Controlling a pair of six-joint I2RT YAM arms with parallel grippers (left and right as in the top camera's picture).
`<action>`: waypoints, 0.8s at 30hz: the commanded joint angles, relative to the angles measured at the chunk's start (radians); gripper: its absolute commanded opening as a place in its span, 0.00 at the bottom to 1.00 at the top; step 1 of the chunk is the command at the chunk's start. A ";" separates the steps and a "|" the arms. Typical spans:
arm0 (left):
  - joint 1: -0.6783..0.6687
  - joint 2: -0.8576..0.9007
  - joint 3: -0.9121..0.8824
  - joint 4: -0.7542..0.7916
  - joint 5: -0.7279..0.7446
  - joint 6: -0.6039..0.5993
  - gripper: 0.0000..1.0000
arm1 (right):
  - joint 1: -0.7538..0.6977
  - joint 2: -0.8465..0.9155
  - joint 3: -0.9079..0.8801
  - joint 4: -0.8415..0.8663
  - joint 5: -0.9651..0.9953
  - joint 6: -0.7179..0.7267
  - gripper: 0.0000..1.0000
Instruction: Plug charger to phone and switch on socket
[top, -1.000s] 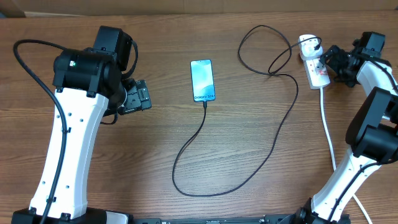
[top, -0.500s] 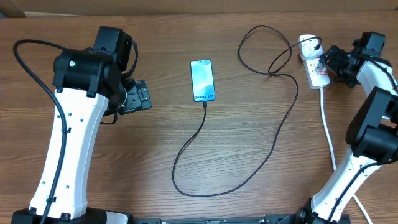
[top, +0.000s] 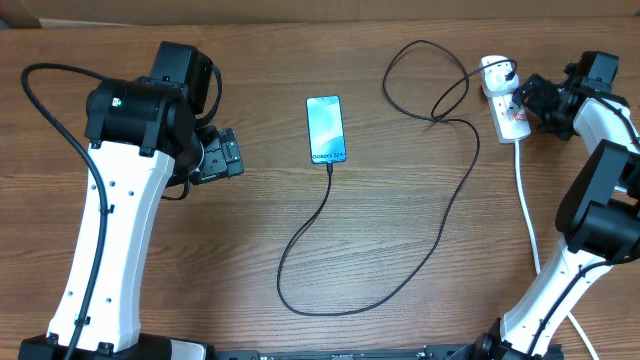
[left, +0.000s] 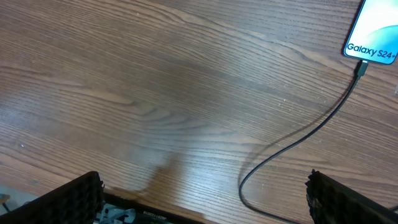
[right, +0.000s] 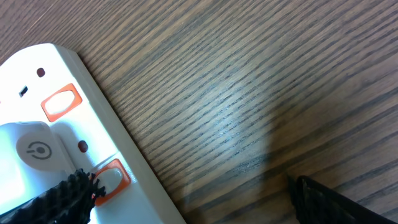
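The phone (top: 325, 129) lies face up mid-table, its light blue screen reading "Galaxy S24" (left: 371, 51). The charger (top: 440, 215), a thin black cable, has its connector tip (left: 361, 68) at the phone's bottom edge. It loops toward the front edge and back up to a white plug (top: 503, 70) in the white socket (top: 507, 108). My right gripper (top: 530, 100) is open right beside the socket. One of its fingers (right: 56, 202) lies over the strip next to an orange switch (right: 113, 177). My left gripper (top: 226, 155) is open, left of the phone, with nothing in it.
The socket's thick white cord (top: 527, 215) runs down the right side toward the right arm's base. A second orange switch (right: 61, 102) and a round symbol on the white plug show on the strip. The charger's loop (top: 300, 300) lies near the front edge.
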 joint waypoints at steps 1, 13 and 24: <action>0.002 0.006 -0.005 0.002 -0.013 -0.021 1.00 | 0.005 0.036 -0.025 -0.015 0.016 -0.001 1.00; 0.002 0.006 -0.005 0.002 -0.013 -0.021 1.00 | 0.003 0.036 -0.025 0.018 0.102 0.004 1.00; 0.002 0.006 -0.005 0.003 -0.013 -0.021 1.00 | 0.005 0.036 -0.025 0.027 0.027 0.007 1.00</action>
